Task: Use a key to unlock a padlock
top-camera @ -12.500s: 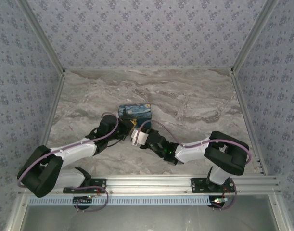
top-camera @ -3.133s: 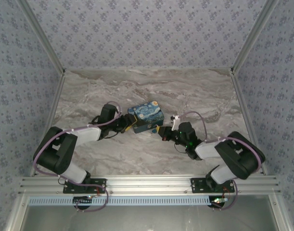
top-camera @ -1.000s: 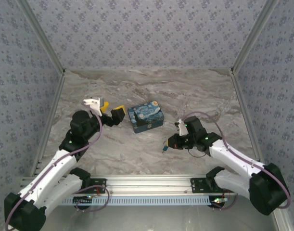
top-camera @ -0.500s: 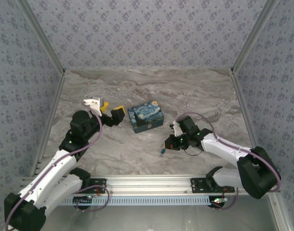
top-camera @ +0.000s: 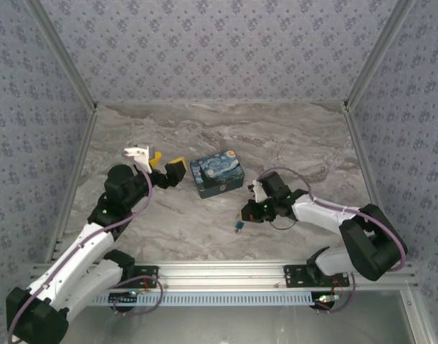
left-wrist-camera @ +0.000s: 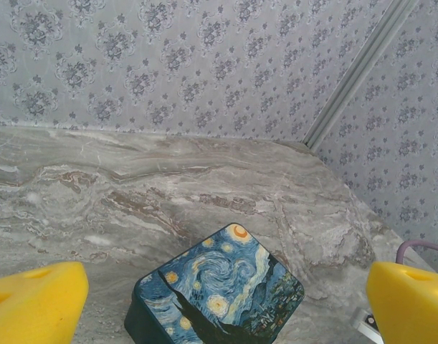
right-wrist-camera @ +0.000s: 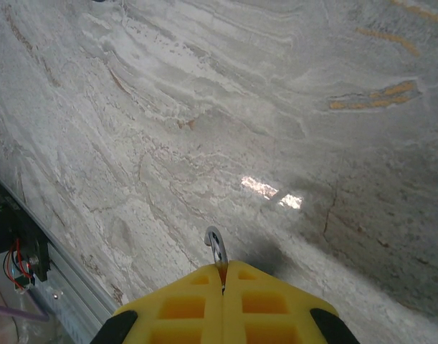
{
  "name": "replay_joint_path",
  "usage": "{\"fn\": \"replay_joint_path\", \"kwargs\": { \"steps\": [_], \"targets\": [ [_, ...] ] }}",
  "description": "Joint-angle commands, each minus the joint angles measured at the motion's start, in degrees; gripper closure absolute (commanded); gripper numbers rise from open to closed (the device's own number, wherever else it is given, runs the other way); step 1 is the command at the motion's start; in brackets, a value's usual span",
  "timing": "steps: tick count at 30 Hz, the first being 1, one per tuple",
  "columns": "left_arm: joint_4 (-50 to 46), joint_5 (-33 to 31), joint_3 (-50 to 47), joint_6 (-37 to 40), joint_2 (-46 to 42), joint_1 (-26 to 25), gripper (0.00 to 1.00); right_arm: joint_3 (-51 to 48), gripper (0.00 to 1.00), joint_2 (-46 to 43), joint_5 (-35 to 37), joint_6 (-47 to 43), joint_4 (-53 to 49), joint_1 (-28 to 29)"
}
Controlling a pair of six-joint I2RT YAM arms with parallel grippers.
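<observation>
1. Across the floor of the scene spreads a grey-veined marble tabletop. It is closed in on the left, far and right sides by walls of grey floral wallpaper, and a ribbed aluminium rail runs along its near edge.
2. A white-and-black left arm rises from the near left corner and reaches towards the middle. The matching right arm lies folded low and stretches left from its base at the near right.
3. Near the middle of the table stands a rectangular tin box painted with a blue-and-yellow starry night. Its lid is on and nothing touches it. In the left wrist view the box sits ahead of the camera, between the two yellow fingers.
4. Just left of the box, and apart from it, the left gripper is released, with its yellow fingers spread wide and nothing between them.
5. To the near right of the box, the right gripper is held low over the marble. In its wrist view the gripper is clenched, with its yellow fingers pressed flat together.
6. A tiny teal-blue padlock sits at the tip of the right gripper, on the near side of the box and well clear of it. Its thin silvery shackle curls out from between the closed fingertips, which pinch it.
</observation>
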Motion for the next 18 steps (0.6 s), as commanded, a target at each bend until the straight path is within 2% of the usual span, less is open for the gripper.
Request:
{"fn": "replay_joint_path", "kwargs": {
  "steps": [1,18],
  "targets": [
    [-0.4,-0.5,0.0,0.8,-0.7,-0.2,0.01,1.5,0.99,1.4,-0.9,-0.3,1.4,0.4],
    [-1.1,-0.6,0.3,1.1,-0.7,-0.2,0.01,1.9,0.97,6.4,-1.3,-0.5,4.2,0.3]
  ]
}}
